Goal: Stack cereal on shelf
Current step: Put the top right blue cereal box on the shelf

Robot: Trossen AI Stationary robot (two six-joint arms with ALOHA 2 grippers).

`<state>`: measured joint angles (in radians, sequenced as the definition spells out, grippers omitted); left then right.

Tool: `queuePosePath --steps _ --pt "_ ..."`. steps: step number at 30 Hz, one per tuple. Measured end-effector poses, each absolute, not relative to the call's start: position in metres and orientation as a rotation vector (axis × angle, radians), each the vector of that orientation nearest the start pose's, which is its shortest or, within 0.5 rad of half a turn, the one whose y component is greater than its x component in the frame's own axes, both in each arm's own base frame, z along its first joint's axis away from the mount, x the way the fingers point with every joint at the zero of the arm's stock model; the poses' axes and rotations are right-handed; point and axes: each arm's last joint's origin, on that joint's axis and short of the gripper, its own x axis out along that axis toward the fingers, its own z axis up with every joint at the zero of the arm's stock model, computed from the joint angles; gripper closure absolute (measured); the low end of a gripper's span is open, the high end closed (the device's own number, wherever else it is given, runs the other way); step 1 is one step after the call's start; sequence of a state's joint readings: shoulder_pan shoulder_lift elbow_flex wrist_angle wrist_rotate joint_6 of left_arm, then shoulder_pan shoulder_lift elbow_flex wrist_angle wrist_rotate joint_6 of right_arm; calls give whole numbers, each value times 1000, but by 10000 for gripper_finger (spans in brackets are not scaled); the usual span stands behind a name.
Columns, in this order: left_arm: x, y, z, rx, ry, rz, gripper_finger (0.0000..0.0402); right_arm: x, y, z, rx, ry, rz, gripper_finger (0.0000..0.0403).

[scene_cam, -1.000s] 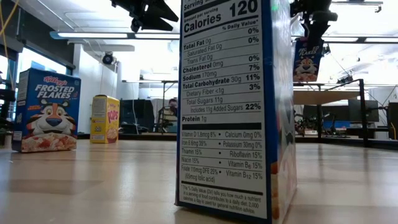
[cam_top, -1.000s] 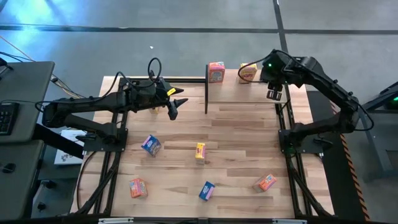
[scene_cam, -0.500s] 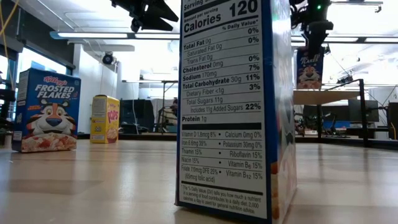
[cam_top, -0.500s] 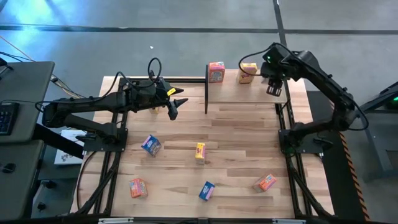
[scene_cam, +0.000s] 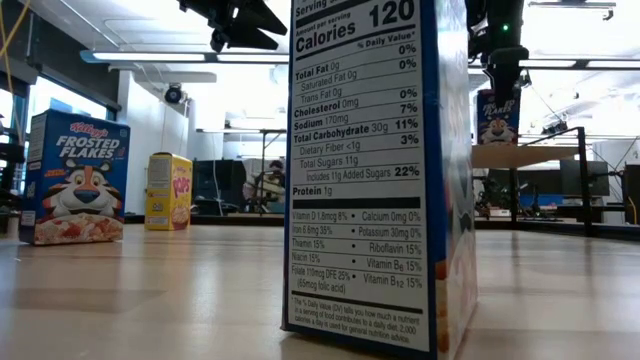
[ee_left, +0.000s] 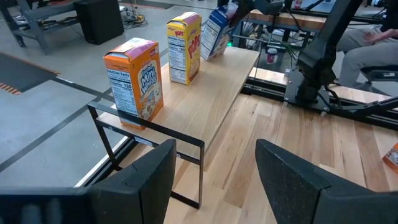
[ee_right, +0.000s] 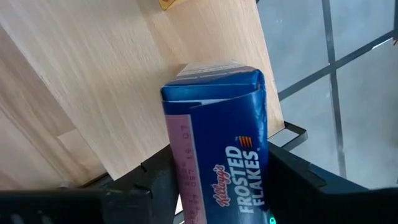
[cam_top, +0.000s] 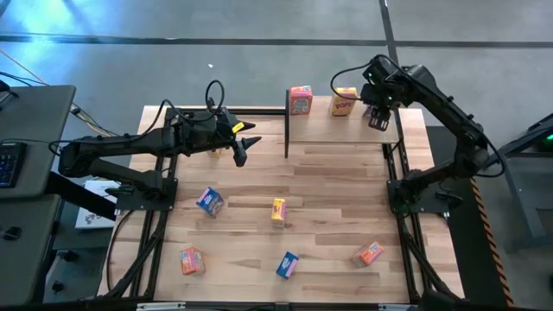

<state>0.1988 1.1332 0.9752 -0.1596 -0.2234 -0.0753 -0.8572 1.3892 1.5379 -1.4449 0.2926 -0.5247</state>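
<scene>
1. Up at the far right corner of the table [cam_top: 337, 186], we see the right end effector [cam_top: 378, 118] over the right end of the shelf [cam_top: 324, 130], with a blue cereal box [ee_right: 217, 155] between its fingers [ee_right: 292, 180].
2. Whether those fingers are clamped on the box or parted from it, we cannot tell; in the low view the box [scene_cam: 497, 115] sits right at the level of the shelf board [scene_cam: 520, 156].
3. Already on the shelf stand an orange-pink box [cam_top: 300, 100] near its left end and a yellow box [cam_top: 345, 101] farther right, just beside the right end effector.
4. Off to the left of the shelf, the left end effector [cam_top: 242, 149] hovers above the table, fingers [ee_left: 149, 177] apart and holding nothing.
5. Down on the table lie five more boxes: blue [cam_top: 210, 201], yellow [cam_top: 278, 210], orange-pink [cam_top: 192, 260], blue [cam_top: 288, 264] and orange-pink [cam_top: 370, 252] show from above.
</scene>
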Motion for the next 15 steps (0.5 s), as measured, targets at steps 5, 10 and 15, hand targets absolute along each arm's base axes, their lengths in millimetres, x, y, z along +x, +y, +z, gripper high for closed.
queuePosePath --steps 5,10,15 --pt "244 56 333 -70 304 430 190 144 -182 367 -26 1500 -601 192" --pt "244 56 333 -70 304 430 190 144 -183 367 -49 1511 -602 173" --pt "244 56 333 -70 304 430 190 144 -183 369 -57 1495 -612 151"
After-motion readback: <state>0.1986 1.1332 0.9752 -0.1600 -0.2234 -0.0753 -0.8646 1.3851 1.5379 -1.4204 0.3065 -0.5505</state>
